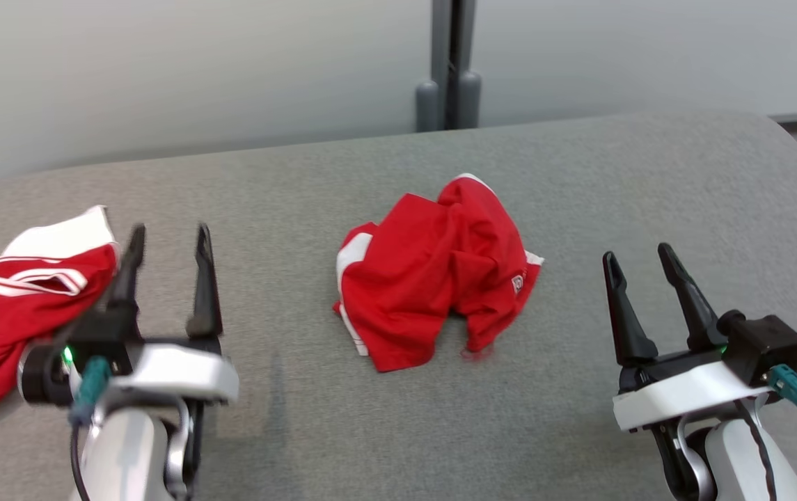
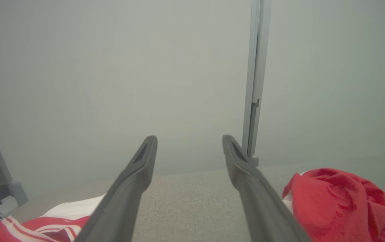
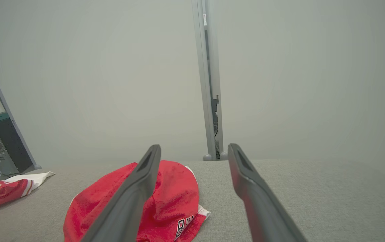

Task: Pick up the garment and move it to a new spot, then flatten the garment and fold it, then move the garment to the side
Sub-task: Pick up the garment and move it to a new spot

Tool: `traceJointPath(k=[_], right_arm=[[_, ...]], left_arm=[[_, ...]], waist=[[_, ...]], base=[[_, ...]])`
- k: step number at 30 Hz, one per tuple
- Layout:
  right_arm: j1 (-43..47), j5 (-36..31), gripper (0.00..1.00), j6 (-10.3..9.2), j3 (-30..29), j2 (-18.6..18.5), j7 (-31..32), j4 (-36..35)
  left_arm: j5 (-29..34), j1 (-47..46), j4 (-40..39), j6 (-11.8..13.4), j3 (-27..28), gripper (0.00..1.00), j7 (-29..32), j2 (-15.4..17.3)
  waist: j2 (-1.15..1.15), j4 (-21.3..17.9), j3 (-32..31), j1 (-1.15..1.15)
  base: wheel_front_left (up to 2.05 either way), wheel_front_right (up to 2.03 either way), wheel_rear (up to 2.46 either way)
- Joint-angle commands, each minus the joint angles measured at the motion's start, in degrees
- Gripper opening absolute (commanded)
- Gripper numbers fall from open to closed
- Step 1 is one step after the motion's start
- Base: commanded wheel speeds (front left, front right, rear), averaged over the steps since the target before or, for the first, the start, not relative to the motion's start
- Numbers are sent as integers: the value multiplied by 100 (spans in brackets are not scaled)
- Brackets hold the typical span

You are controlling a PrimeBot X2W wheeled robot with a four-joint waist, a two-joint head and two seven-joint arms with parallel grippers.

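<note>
left tool (image 1: pixel 170 236): fingers spread, empty, just beside second red shirt (image 1: pixel 1 306) | right tool (image 1: pixel 636 255): fingers spread, empty | garment (image 1: pixel 433 271): crumpled mid-surface (image 1: pixel 301 195), between both tools, touching neither

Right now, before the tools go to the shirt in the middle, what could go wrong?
1. The crumpled garment lies bunched in folds, so a pinch may catch several layers and it may not spread flat.
2. A second red garment lies right beside the open left tool; the arm might snag it or take it by mistake.
</note>
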Motion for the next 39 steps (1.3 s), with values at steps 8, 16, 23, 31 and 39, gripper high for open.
traceJointPath(k=[8,16,23,31,39], right_arm=[[208,16,100,1,-16,-28,-10,36],[215,91,100,1,16,-29,-10,55],[196,124,100,1,43,-29,-10,81],[214,127,100,1,32,-28,-10,106],[210,142,100,1,60,-28,-10,122]], left_arm=[[382,989,-807,-155,215,100,-16,-212],[506,1271,-909,-251,319,100,-16,-306],[494,1228,-835,-253,293,100,-16,-316],[443,1203,-787,-212,226,100,-16,-318],[421,1207,-753,-194,192,100,-16,-317]], waist=[[0,369,-267,0],[0,409,-272,0],[0,393,-265,0],[0,392,-277,0],[0,358,-292,0]], base=[[0,0,0],[0,0,0],[0,0,0],[0,0,0],[0,0,0]])
